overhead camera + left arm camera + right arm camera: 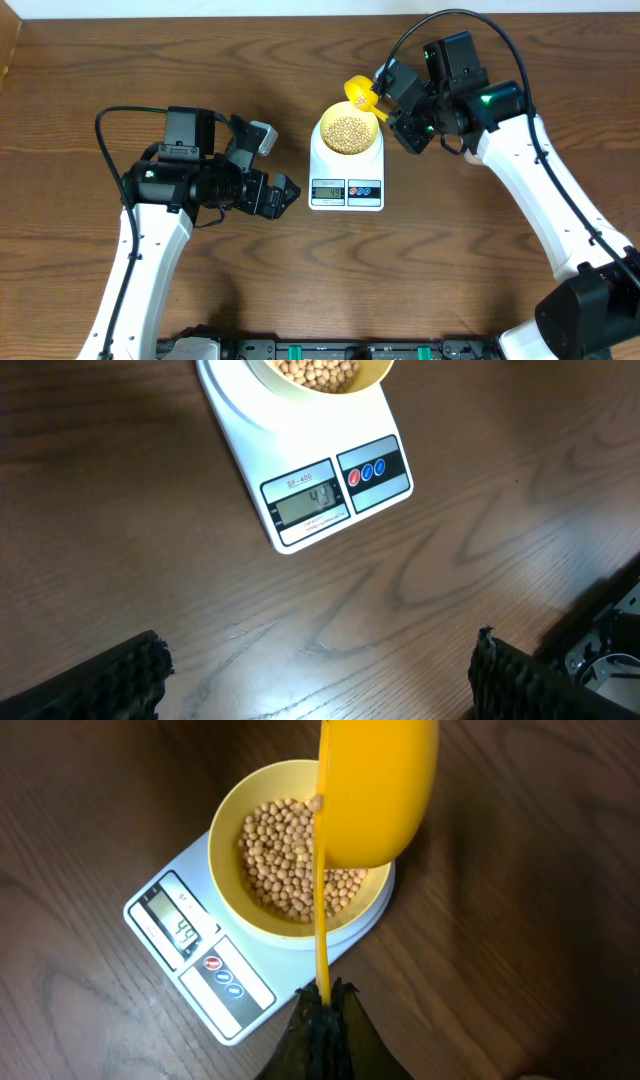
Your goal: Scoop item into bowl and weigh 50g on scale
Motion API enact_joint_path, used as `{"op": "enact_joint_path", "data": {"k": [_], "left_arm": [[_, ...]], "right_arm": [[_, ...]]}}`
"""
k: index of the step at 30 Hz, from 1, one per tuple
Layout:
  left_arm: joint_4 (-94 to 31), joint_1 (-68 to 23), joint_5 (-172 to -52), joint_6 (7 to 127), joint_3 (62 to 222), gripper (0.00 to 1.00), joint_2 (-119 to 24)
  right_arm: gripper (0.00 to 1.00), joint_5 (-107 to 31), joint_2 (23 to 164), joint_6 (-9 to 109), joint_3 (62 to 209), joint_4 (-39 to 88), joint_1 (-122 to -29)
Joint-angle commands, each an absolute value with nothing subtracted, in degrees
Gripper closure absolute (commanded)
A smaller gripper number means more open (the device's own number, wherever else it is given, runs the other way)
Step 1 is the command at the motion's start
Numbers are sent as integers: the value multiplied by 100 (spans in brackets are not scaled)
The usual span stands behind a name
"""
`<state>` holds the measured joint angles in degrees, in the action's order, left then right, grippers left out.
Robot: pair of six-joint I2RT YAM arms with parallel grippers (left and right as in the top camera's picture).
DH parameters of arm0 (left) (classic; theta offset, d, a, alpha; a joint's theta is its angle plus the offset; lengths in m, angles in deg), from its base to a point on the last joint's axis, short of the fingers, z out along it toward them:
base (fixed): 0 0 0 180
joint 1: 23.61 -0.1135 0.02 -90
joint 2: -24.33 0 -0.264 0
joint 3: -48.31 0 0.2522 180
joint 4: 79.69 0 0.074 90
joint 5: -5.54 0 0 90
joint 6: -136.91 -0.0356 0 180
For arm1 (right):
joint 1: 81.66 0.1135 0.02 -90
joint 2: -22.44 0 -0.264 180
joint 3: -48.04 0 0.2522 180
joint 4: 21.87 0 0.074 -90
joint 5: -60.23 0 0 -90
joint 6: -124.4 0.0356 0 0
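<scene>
The left gripper [288, 192] is hanging above the table just left of the scale [346, 204]. Its fingers are spreading wide and holding nothing. Its wrist view is showing the display head-on. The bowl [225, 825] is sitting on the scale, with beans [285, 860] lying inside. The right wrist view is showing the scoop [375, 790] tilting over the bowl's rim. The right gripper [322, 1005] is clamping its handle, and the arm is reaching in from the right.
</scene>
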<state>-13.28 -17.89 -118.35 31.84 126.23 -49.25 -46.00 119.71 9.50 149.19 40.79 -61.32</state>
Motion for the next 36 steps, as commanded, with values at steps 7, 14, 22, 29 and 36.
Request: {"op": "enact_joint_path", "data": {"k": [7, 14, 22, 29, 36], "left_arm": [[-1311, -1818, -11785, 3151, 12590, 2, -4949], [-1311, -1818, -11785, 3151, 12590, 2, -4949], [-1311, -1818, -11787, 3151, 12590, 2, -4949], [-1311, -1818, -11785, 3151, 12590, 2, -4949], [-1311, -1818, -11785, 3151, 12590, 2, -4949]], "right_arm": [[99, -5291, 12006, 1588, 15011, 4090, -6139], [99, -5822, 12006, 1935, 15013, 4088, -6296], [99, -6038, 12006, 1944, 15013, 4093, -6552], [99, -6038, 12006, 1944, 15013, 4088, -6578], [99, -6038, 12006, 1944, 15013, 4051, -6578]]}}
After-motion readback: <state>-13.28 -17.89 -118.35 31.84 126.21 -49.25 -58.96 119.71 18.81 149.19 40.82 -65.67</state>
